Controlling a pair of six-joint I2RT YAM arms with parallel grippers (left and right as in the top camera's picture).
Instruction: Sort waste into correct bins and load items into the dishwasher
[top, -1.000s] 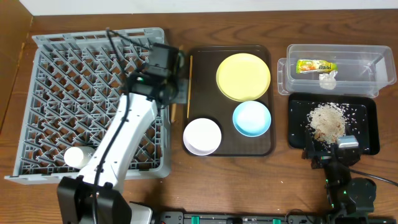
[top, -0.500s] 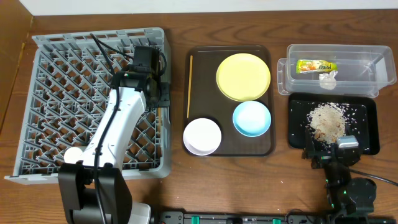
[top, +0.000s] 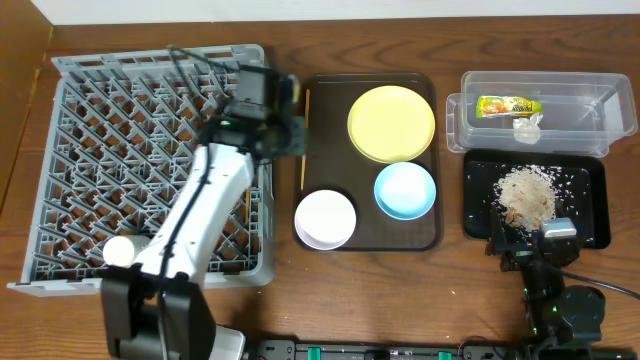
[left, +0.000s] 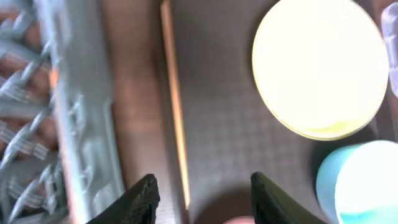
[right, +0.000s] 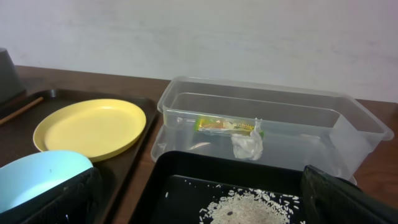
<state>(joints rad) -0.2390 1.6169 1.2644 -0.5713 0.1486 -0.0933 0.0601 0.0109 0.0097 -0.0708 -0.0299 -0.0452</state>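
My left gripper (top: 289, 133) (left: 202, 194) is open and empty, hovering over the left edge of the brown tray. One wooden chopstick (top: 303, 140) (left: 175, 106) lies there, between the jaws in the left wrist view. I see a second chopstick in the right side of the grey rack. On the tray are the yellow plate (top: 391, 123) (left: 320, 65), blue bowl (top: 405, 190) (left: 367, 183) and white bowl (top: 325, 218). A white cup (top: 122, 250) sits in the grey rack (top: 100, 120). The clear tub (top: 580, 100) (right: 298, 106) holds the wrapper (top: 508, 105) (right: 227, 126) and tissue (top: 527, 125) (right: 247, 144). Rice (top: 527, 195) (right: 249, 205) lies in the black tray (top: 590, 225). My right gripper (top: 528, 250) (right: 202, 200) is open at that tray's near edge.
The dark brown serving tray (top: 420, 235) lies between the rack and the bins. The rack's right wall (left: 81, 124) stands just left of my left gripper. Bare wooden table (top: 450, 280) runs along the front.
My left gripper moved right, from over the rack's right side to the brown tray's left edge above the chopstick. The right arm has not moved.
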